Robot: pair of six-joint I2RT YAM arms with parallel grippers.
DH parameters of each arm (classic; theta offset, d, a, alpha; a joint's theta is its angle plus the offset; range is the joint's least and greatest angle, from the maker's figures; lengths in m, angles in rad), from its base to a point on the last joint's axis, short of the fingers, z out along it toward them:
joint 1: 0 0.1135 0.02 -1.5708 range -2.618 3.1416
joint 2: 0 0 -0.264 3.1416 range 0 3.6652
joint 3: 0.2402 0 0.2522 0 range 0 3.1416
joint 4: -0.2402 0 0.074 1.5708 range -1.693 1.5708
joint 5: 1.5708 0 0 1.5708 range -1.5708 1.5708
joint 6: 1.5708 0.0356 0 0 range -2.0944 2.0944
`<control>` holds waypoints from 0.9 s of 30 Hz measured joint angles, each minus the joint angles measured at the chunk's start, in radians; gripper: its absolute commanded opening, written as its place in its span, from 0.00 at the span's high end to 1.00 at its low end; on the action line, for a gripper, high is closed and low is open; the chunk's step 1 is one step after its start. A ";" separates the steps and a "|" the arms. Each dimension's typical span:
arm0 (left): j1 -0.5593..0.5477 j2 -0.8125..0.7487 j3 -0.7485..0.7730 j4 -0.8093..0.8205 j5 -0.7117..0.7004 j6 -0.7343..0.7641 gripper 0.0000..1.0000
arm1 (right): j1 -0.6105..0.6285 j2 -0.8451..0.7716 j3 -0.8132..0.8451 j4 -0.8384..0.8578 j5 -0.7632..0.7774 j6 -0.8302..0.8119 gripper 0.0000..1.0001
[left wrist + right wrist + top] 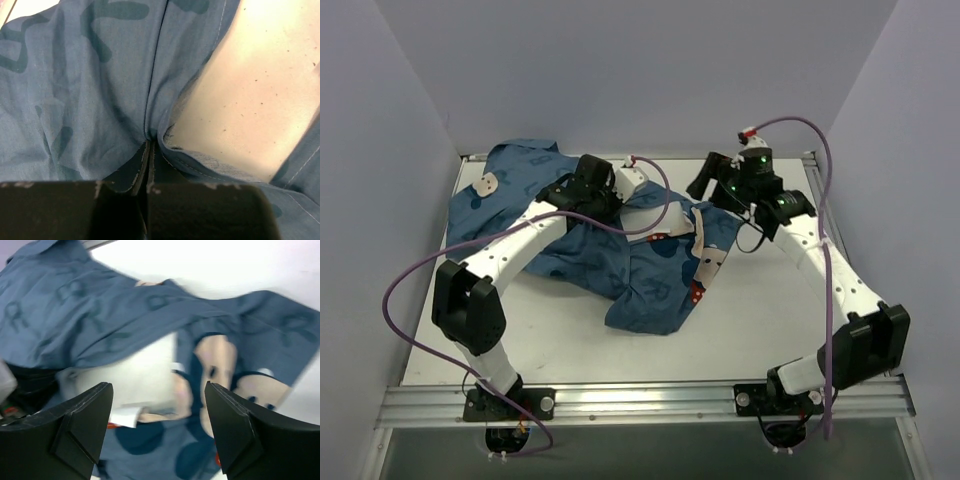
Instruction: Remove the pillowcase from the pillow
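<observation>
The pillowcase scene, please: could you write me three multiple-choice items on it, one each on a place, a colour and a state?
1. Where does the pillowcase lie? A on the table; B on the back wall; C on the floor.
2. Its main colour? A red; B blue; C green.
3. The right gripper is: A shut on a cup; B shut on the pillowcase; C open.
Answers: A, the fabric spreads over the tabletop; B, blue cloth shows in every view; C, its jaws stand wide apart, gripping nothing.
</observation>
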 measured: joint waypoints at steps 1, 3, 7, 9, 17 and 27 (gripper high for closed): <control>0.000 0.000 0.000 0.000 0.000 0.000 0.98 | 0.026 0.020 0.022 0.008 0.006 0.005 0.27; 0.001 0.000 -0.002 0.001 0.000 0.000 0.98 | 0.075 0.082 0.053 0.029 0.009 0.014 0.31; 0.001 0.000 -0.003 0.002 0.000 0.000 0.98 | 0.095 0.198 0.018 0.039 0.039 0.019 0.43; 0.003 0.000 -0.003 0.002 -0.001 0.000 0.98 | 0.095 0.233 -0.026 0.037 0.066 0.019 0.50; 0.022 0.000 -0.003 0.005 -0.005 0.002 0.98 | 0.079 0.217 -0.186 0.050 0.154 0.020 0.60; 0.085 -0.037 -0.019 0.017 0.002 0.030 0.98 | -0.026 0.168 -0.366 0.158 0.128 0.042 1.00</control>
